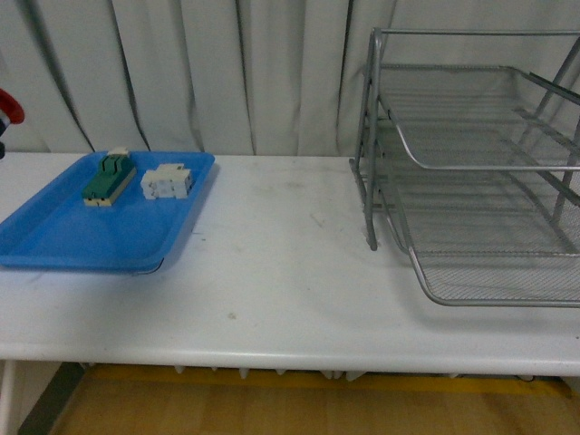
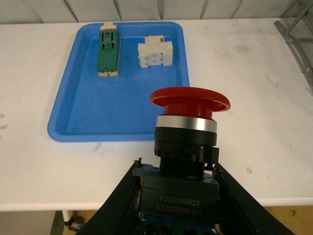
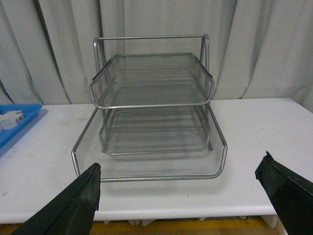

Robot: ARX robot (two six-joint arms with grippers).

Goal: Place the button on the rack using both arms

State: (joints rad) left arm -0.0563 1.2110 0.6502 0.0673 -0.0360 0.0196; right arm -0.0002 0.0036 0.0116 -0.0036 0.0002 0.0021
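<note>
1 button (image 2: 188, 128) sits clamped in the left end effector (image 2: 177, 171); right end effector (image 3: 181, 166) stands apart.

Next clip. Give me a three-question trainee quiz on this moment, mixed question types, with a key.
1. True or false: the button already lies in the rack.
2. How many blocks lie in the blue tray? A) one B) two C) three
3. Fill in: the button is clamped by the ___ gripper.

Key
1. False: it sits upright in a gripper, red cap on top, above the table.
2. B: the green-and-cream block and the white block.
3. Left: the left gripper grips its dark body; the right gripper is open and holds nothing, facing the rack.
</note>
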